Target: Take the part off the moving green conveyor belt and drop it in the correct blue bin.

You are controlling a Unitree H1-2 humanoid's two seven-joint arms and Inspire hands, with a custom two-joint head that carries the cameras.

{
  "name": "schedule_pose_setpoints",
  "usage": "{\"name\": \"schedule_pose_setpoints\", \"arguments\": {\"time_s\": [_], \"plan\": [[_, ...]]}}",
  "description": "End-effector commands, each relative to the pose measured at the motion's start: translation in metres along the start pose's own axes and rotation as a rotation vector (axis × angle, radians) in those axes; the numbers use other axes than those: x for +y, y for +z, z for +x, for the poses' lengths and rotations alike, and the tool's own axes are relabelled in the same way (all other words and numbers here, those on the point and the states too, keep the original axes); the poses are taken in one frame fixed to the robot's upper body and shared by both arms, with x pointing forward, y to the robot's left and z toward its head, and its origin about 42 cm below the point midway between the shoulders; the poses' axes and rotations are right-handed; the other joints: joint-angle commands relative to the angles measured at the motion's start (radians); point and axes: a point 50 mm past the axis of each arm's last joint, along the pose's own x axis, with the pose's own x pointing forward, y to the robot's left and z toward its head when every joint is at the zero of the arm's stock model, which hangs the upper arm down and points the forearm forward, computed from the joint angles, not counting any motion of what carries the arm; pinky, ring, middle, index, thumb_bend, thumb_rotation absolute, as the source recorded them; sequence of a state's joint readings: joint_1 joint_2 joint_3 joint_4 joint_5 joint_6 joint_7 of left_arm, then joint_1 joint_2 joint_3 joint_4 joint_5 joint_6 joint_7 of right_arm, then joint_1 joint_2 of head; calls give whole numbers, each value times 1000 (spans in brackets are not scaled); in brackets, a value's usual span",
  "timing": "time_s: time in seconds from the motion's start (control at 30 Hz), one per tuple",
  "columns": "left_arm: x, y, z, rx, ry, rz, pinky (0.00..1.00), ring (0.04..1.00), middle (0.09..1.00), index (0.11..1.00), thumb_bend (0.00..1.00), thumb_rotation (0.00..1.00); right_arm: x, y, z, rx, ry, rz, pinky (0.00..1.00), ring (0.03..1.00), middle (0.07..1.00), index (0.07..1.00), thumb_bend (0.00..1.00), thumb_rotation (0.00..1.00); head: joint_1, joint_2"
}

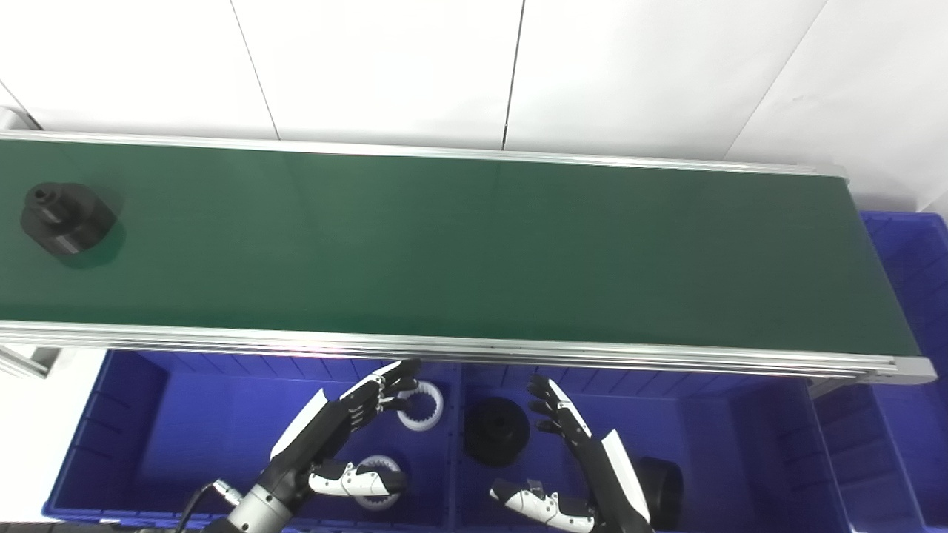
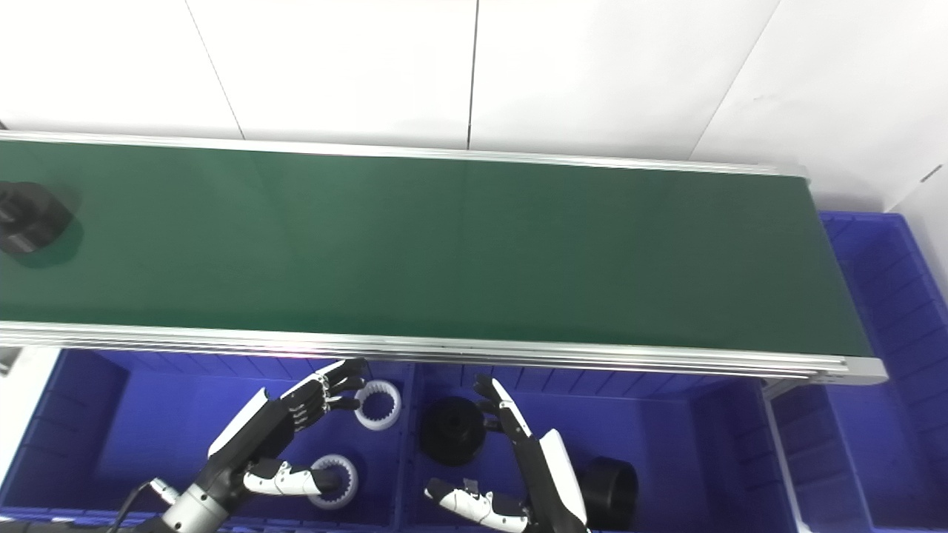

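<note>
1. Nearest, left hand (image 1: pixel 333 437) hangs spread and empty over the left blue bin (image 1: pixel 133 414), white gear rings (image 1: pixel 422 403) just beyond its fingers.
2. Right hand (image 1: pixel 585 459), likewise spread, has a black part (image 1: pixel 496 431) just left.
3. Far up-left, the task's black part (image 1: pixel 67 218) rides the green conveyor belt (image 1: pixel 474 252); no readable writing.

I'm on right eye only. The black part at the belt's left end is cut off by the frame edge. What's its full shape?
Observer: The left eye view shows the black part whole. It has a chunky round body with a small stub on top.
Operator: Is the stub centred?
Observer: Yes, the stub only looks off toward the left because of the slanted view.
</note>
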State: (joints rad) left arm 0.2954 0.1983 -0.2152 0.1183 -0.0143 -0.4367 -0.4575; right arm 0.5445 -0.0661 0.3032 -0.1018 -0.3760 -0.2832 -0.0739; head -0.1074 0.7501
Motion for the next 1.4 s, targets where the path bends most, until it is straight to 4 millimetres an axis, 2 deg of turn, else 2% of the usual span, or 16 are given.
{"name": "schedule_pose_setpoints", "arguments": {"time_s": [0.0, 0.13, 0.27, 0.4, 0.53, 0.73, 0.93, 1.13, 1.37], "plan": [[0, 5, 3, -46, -17, 14, 823, 906, 934, 904, 889, 428, -2, 3, -2, -59, -23, 5, 788, 862, 901, 939, 796, 408, 115, -43], [-10, 1, 9, -38, -27, -7, 812, 883, 918, 890, 897, 407, -9, -4, -5, -71, -30, 5, 792, 872, 912, 949, 771, 387, 237, -97], [-22, 0, 13, -26, 1, 7, 785, 858, 899, 866, 920, 410, -12, -11, -5, -87, -39, 11, 801, 885, 919, 963, 747, 368, 295, -144], [-26, -2, 16, -14, 13, 25, 758, 836, 888, 852, 938, 417, -14, -16, -4, -87, -36, 22, 814, 893, 923, 966, 729, 367, 294, -169], [-27, -4, 18, -13, 11, 16, 793, 846, 881, 840, 939, 404, -14, -18, -3, -80, -34, 17, 819, 897, 918, 968, 718, 353, 279, -184], [-27, -7, 21, -5, 8, 12, 791, 846, 875, 836, 940, 405, -14, -20, -2, -75, -34, 6, 799, 878, 904, 953, 714, 326, 253, -206], [-26, -11, 23, 8, 5, 23, 777, 839, 869, 829, 943, 416, -13, -19, 1, -95, -56, -11, 753, 851, 887, 931, 726, 328, 226, -246], [-22, -15, 25, 16, -1, 16, 771, 834, 863, 828, 945, 399, -21, 5, 9, -191, -96, 11, 733, 830, 869, 920, 728, 344, 206, -258], [-18, -17, 31, 24, -13, 31, 777, 840, 868, 829, 949, 404, -55, 67, 37, -440, -173, -31, 687, 807, 860, 910, 738, 346, 198, -272]]}}
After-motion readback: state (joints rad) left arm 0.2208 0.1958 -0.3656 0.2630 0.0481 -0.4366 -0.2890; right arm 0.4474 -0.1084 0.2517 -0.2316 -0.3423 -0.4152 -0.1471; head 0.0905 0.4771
